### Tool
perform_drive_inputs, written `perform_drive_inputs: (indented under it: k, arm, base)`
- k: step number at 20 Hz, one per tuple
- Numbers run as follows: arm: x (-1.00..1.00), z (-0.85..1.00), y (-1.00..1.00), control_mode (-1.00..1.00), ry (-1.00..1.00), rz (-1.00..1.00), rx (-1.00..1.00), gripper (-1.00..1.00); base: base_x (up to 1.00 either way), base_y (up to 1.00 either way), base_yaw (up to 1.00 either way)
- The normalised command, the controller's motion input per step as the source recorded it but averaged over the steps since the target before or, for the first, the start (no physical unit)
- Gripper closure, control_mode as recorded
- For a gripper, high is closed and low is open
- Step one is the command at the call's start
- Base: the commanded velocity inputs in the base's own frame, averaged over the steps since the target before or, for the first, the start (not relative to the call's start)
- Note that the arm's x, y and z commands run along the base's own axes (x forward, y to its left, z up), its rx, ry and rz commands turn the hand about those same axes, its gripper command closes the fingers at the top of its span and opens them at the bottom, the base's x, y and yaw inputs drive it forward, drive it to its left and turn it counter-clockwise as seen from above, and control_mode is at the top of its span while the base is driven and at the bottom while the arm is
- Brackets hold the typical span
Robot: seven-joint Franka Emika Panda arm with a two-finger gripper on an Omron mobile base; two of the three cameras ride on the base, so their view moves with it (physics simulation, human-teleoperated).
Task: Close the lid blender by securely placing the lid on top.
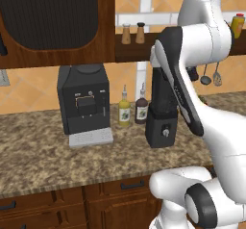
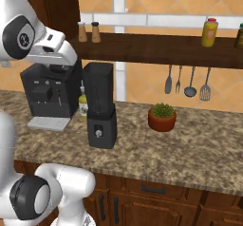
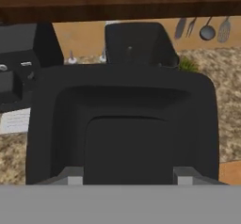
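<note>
The black square lid point(image 3: 122, 119) with its raised centre fills the hand view close up. My gripper point(image 3: 129, 177) is shut on it, one fingertip on each side of the raised centre. Beyond the lid stands the blender point(image 3: 136, 44), whose dark jar top is seen from above and apart from the lid. On the counter the blender point(image 1: 161, 112) point(image 2: 100, 106) is upright, a silver knob on its base. In the right base view my hand hovers at jar-top height just left of the jar, over the coffee machine point(image 2: 47, 94).
The coffee machine point(image 1: 84, 103) with its grey tray stands left of the blender. Two bottles point(image 1: 132, 108) sit between them. A wooden shelf point(image 2: 156, 47) runs low above the jar. A potted plant point(image 2: 162, 117) and hanging utensils point(image 2: 190, 82) are to the right.
</note>
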Motion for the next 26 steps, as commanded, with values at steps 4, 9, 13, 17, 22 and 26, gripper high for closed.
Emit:
perform_drive_inputs:
  k: [4, 9, 13, 17, 22, 26]
  arm:
    - [0.42, -0.02, -0.3, -1.0, 0.06, 0.0, 0.0, 1.0]
    - [0.44, -0.1, -0.27, -1.0, 0.04, 0.0, 0.0, 1.0]
    - [0.45, -0.2, -0.25, -1.0, 0.04, 0.0, 0.0, 1.0]
    - [0.46, -0.21, -0.21, -1.0, 0.04, 0.0, 0.0, 1.0]
    - [0.38, -0.19, -0.1, -1.0, 0.03, 0.0, 0.0, 1.0]
    - [0.31, -0.16, 0.0, -1.0, 0.0, 0.0, 0.0, 1.0]
  base:
    - [0.0, 0.0, 0.0]
    - [0.0, 0.0, 0.0]
    - [0.0, 0.0, 0.0]
    - [0.0, 0.0, 0.0]
    - [0.0, 0.0, 0.0]
    - [0.0, 0.0, 0.0]
